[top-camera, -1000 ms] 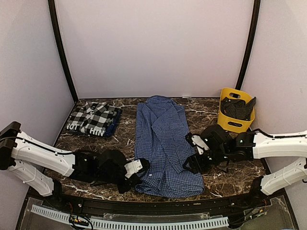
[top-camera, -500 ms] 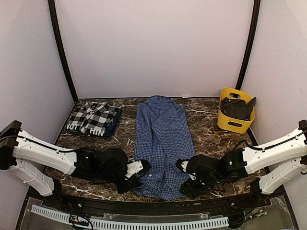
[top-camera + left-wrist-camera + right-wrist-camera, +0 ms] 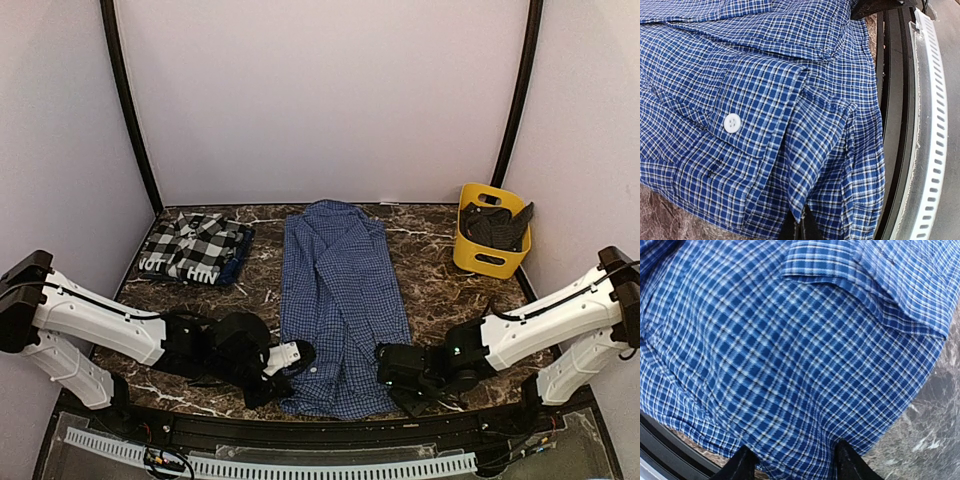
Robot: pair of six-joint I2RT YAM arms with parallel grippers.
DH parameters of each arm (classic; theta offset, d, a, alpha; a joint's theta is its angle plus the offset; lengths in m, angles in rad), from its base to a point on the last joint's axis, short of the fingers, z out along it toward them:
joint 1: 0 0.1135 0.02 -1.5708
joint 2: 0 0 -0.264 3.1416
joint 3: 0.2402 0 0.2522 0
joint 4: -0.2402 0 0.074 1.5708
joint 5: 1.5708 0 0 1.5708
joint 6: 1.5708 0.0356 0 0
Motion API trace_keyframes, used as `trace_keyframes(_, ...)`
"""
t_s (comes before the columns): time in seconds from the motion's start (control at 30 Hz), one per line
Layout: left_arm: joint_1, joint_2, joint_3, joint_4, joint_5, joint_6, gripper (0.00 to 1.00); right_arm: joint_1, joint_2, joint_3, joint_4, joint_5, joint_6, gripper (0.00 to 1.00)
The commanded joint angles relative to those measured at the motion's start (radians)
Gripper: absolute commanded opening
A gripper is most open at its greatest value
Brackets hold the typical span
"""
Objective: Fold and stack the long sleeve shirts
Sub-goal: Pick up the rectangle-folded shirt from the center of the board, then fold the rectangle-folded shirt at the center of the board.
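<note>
The blue fine-check shirt [image 3: 338, 290] lies lengthwise in the middle of the table, folded narrow, its hem toward me. My left gripper [image 3: 292, 360] is at the hem's near left corner. In the left wrist view its fingers [image 3: 800, 231] are pressed together on the shirt's [image 3: 765, 100] edge. My right gripper [image 3: 388, 366] is at the hem's near right corner. In the right wrist view [image 3: 796, 465] its jaws stand apart, with the shirt's [image 3: 790, 340] hem between them. The black-and-white plaid shirt [image 3: 195, 247] lies folded at the back left.
A yellow bin [image 3: 488, 255] with dark cloth in it stands at the back right. The table's black front rail [image 3: 892, 100] and white slotted strip run just beside the hem. The dark marble table top [image 3: 450, 290] shows to the right of the shirt.
My right arm has swung from beside the shirt's right middle down to the near right corner of the hem. The near hem has drawn in a little. My left gripper has barely moved.
</note>
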Motion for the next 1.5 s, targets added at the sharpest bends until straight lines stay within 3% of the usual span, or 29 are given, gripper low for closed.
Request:
trace_keyframes(0.0,0.004,0.010,0.023,-0.023,0.049,-0.012,0.00,0.036,0.036,0.018,-0.042,0.035,0.012,0.42)
trace_keyframes(0.2,-0.005,0.021,0.043,-0.089,0.095,-0.076,0.00,0.126,0.036,0.061,-0.079,-0.038,0.035,0.00)
trace_keyframes(0.43,-0.028,-0.045,0.058,-0.202,0.150,-0.147,0.00,0.167,-0.042,0.108,-0.140,-0.192,0.061,0.00)
trace_keyframes(0.57,-0.018,-0.042,0.121,-0.268,0.177,-0.130,0.00,0.110,-0.105,0.172,-0.173,-0.195,0.011,0.00)
trace_keyframes(0.73,0.096,-0.020,0.210,-0.294,0.247,-0.084,0.00,-0.081,-0.144,0.233,-0.166,-0.245,-0.081,0.00)
trace_keyframes(0.97,0.345,0.015,0.287,-0.232,0.369,-0.055,0.00,-0.387,-0.087,0.326,-0.147,-0.280,-0.253,0.00)
trace_keyframes(1.3,0.620,0.297,0.520,-0.190,0.463,-0.094,0.00,-0.754,0.128,0.476,-0.031,-0.443,-0.426,0.01)
trace_keyframes(1.47,0.667,0.492,0.652,-0.239,0.451,-0.104,0.01,-0.836,0.305,0.554,0.013,-0.453,-0.446,0.21)
